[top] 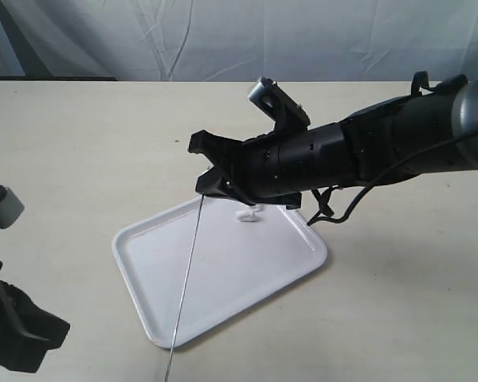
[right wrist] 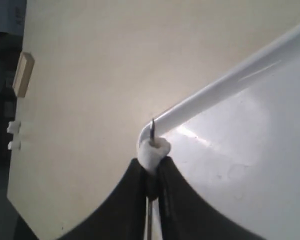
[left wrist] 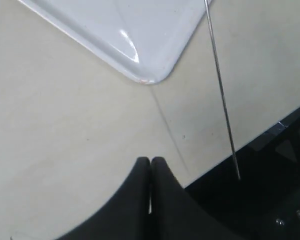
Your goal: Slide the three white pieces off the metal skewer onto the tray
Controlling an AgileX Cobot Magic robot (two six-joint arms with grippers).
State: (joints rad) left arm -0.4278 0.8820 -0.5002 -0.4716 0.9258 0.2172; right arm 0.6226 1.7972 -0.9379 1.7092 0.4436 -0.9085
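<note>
The white tray [top: 215, 294] lies in the middle of the table. My right gripper [top: 201, 185] reaches over its far corner and is shut on one white piece [right wrist: 152, 153]. That piece is still threaded on the metal skewer [top: 185, 286], whose tip [right wrist: 152, 127] pokes out past it. The skewer slants down toward the table's front edge. Other white pieces [top: 248, 213] lie on the tray under the right arm. My left gripper [left wrist: 150, 161] is shut and empty, low at the front left, apart from the skewer [left wrist: 221, 90] and the tray corner [left wrist: 145, 75].
A small wooden block [right wrist: 23, 74] and two tiny white bits [right wrist: 12, 135] sit near a table edge. The table's front edge with dark hardware beyond [left wrist: 270, 185] is close to the left gripper. White cloth hangs behind the table.
</note>
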